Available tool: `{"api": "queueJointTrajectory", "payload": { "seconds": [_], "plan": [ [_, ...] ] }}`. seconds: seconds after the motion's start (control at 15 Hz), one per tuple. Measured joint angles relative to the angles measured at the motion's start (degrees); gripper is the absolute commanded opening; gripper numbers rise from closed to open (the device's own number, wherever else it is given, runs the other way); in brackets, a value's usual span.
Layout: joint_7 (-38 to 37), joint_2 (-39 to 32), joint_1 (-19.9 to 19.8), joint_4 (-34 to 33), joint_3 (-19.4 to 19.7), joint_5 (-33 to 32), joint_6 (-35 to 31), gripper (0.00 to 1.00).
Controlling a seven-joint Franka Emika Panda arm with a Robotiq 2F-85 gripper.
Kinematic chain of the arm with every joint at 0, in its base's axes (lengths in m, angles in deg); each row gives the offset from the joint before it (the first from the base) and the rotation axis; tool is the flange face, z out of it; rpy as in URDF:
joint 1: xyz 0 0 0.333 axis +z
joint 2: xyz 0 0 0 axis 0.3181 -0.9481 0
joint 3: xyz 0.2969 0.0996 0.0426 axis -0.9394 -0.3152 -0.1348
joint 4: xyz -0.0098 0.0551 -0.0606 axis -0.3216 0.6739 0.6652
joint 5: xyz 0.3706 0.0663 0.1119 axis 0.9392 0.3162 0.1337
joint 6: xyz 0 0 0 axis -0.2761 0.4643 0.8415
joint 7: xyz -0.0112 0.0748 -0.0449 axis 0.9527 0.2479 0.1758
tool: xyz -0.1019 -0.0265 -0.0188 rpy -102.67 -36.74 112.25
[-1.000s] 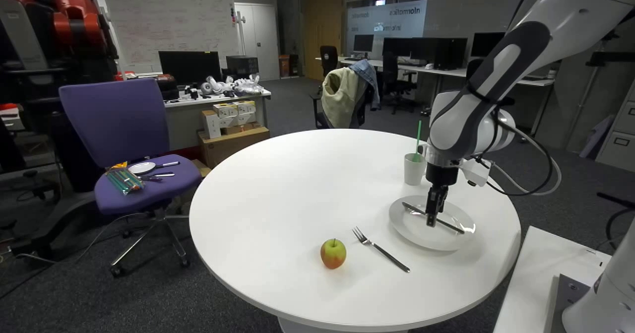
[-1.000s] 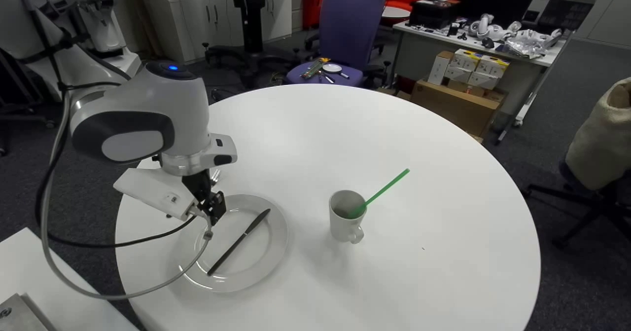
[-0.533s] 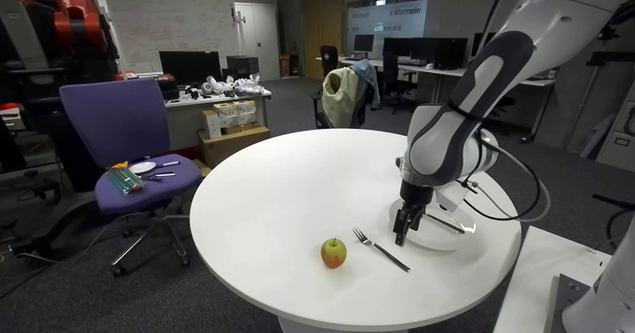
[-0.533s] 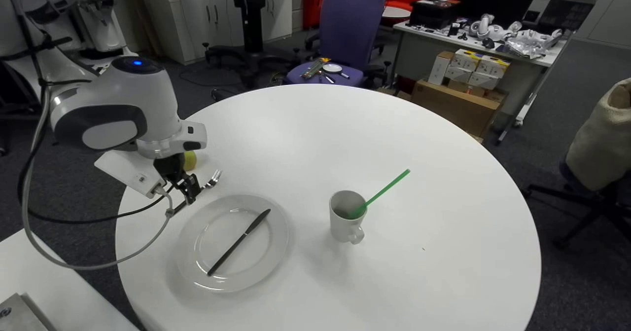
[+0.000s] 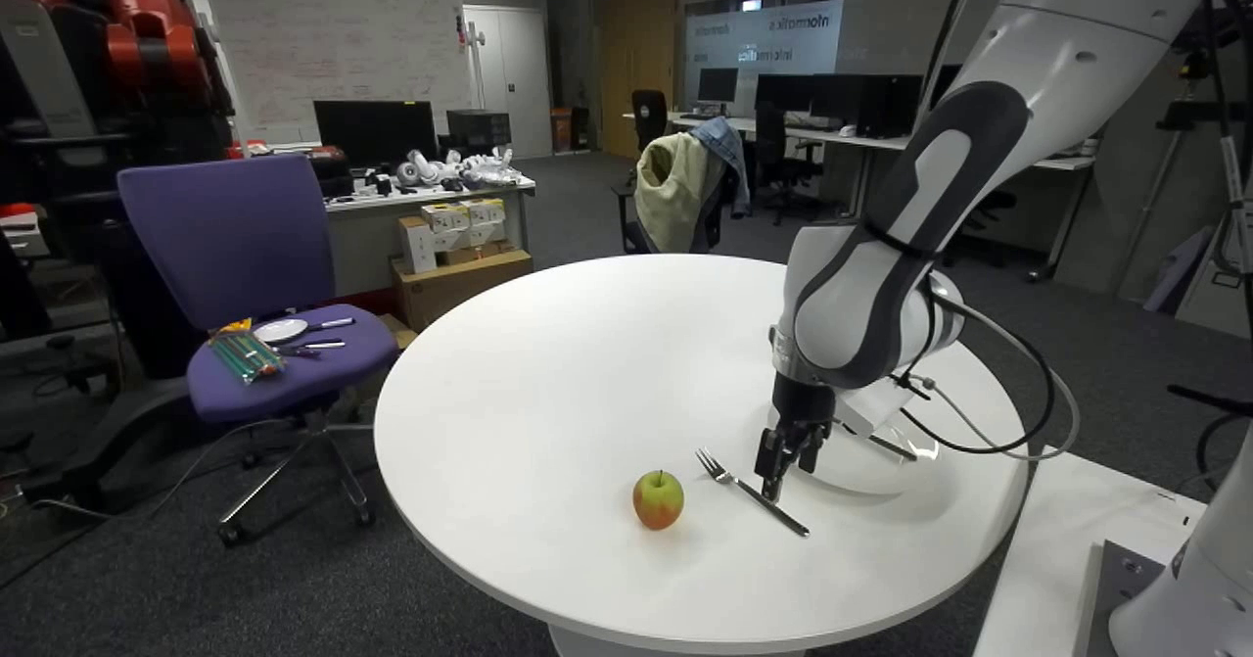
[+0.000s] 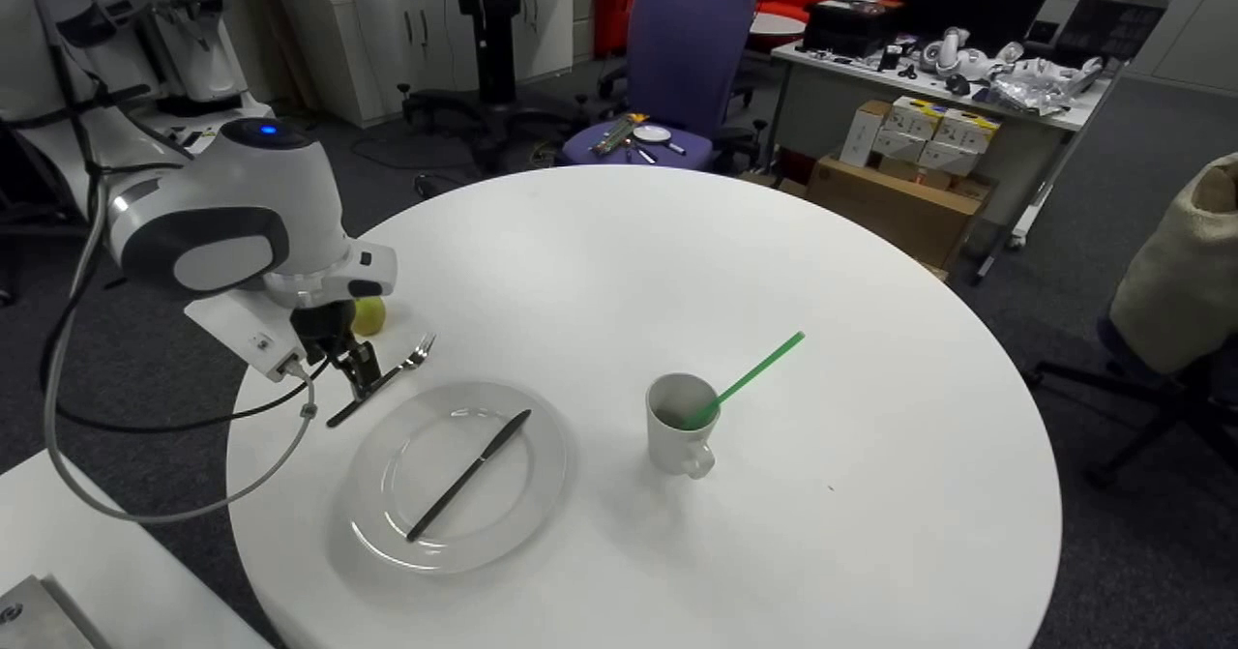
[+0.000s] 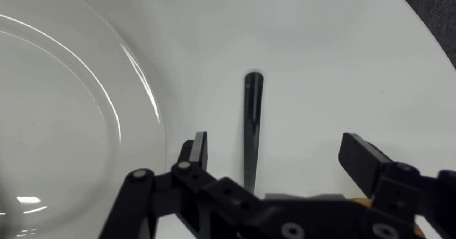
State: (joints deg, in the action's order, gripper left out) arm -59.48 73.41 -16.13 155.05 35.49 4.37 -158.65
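Released jaws now straddle the slender, black-handled fork point(image 7: 252, 128) instead of hanging over the glossy, circular plate point(image 7: 137, 126) (wrist view: nine o'clock).

Dim o/all; table point(image 5: 548, 373) brighter; plate rim point(image 7: 139, 110) w/ glare; shadows soft.

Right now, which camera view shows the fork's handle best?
The wrist view: there the fork's handle appears largest, between the fingers of the open gripper, though the rest doesn't show. Both exterior views show handle and tines, but smaller, with the gripper close by.
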Motion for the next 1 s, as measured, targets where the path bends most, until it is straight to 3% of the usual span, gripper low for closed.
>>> {"api": "queueJointTrajectory", "payload": {
  "seconds": [0.53, 1.0],
  "plan": [
    [-11.3, -6.5, 0.5, -6.5, 3.3, -12.8, 0.2, 1.00],
    [-12.9, -10.8, 1.3, -10.8, 3.4, -14.2, 0.3, 1.00]
  ]
}}
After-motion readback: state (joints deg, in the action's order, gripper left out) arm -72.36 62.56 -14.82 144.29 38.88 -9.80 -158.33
